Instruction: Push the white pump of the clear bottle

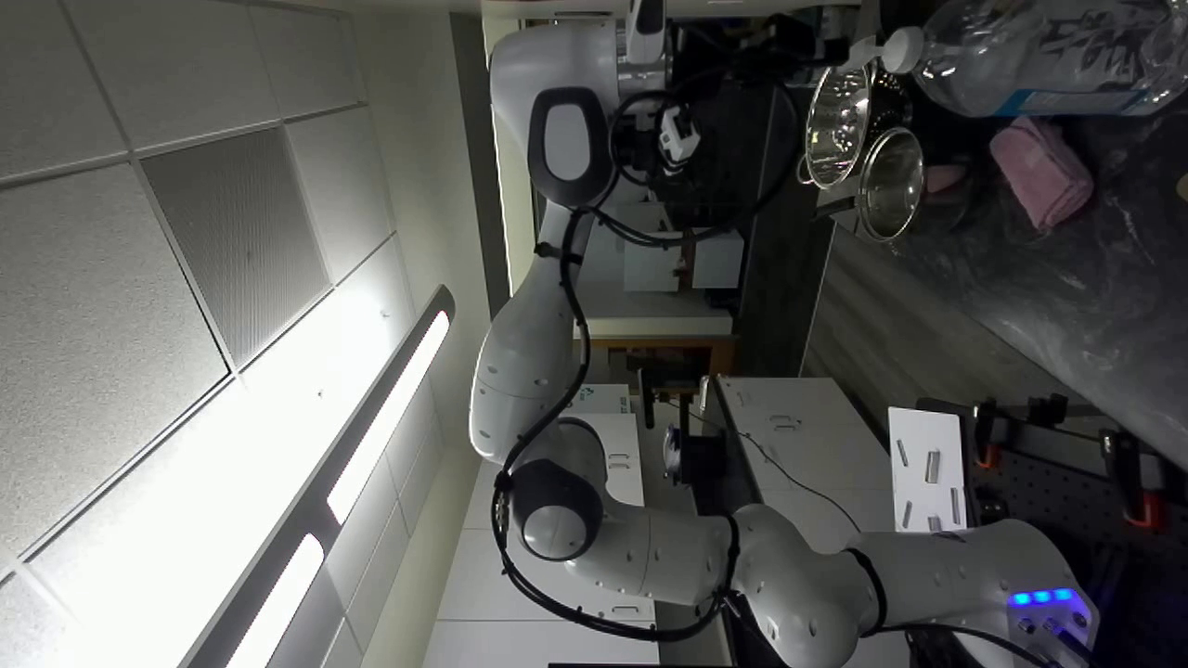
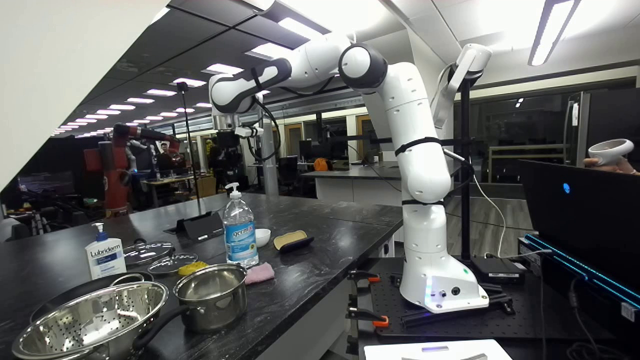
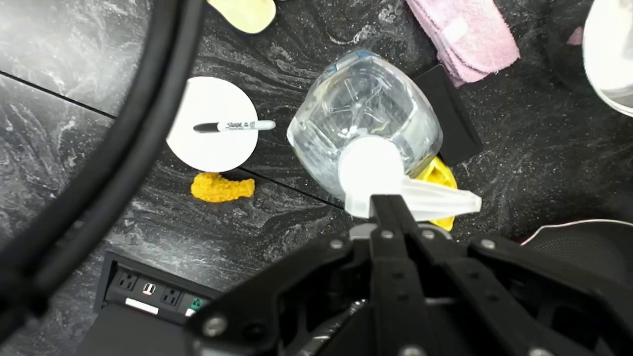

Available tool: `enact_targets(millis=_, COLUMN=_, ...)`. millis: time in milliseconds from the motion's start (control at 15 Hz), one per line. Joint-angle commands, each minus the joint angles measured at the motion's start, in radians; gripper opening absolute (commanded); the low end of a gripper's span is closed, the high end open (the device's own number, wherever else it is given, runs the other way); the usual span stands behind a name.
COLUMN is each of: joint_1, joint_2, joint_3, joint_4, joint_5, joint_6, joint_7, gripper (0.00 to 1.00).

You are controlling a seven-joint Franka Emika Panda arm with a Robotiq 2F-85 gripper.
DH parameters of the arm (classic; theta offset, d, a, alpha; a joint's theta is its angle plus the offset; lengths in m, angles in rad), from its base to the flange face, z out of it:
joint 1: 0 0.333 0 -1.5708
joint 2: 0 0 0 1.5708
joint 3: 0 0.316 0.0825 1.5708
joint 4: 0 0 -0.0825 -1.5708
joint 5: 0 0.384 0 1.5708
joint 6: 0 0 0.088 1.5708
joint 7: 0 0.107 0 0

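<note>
bare black table (image 2: 305, 275) between pink towel (image 2: 260, 273) and edge | clear bottle (image 2: 242, 242) upright on table, near towel and pot (image 2: 220, 306); fill level unclear | colander (image 2: 102, 315) beside pot | gripper (image 3: 392, 205) above white pump (image 3: 374, 165), fingers together

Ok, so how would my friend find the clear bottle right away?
Start at the big dark table and look beneath the robot's gripper. The clear bottle stands upright there, close to a pink cloth. It has a white pump and light-blue label, and unlike the white bottle, you can see through it.
</note>
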Motion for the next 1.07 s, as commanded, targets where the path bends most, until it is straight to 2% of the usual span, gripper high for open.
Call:
enact_targets(millis=0, joint_1=-0.003, joint_2=0.022, joint_3=0.004, joint_4=0.038, joint_5=0.015, joint_6=-0.035, joint_7=-0.026, gripper=0.00)
enact_targets(millis=1000, joint_1=-0.010, joint_2=0.043, joint_3=0.005, joint_4=0.044, joint_5=0.029, joint_6=-0.033, joint_7=-0.036, gripper=0.00)
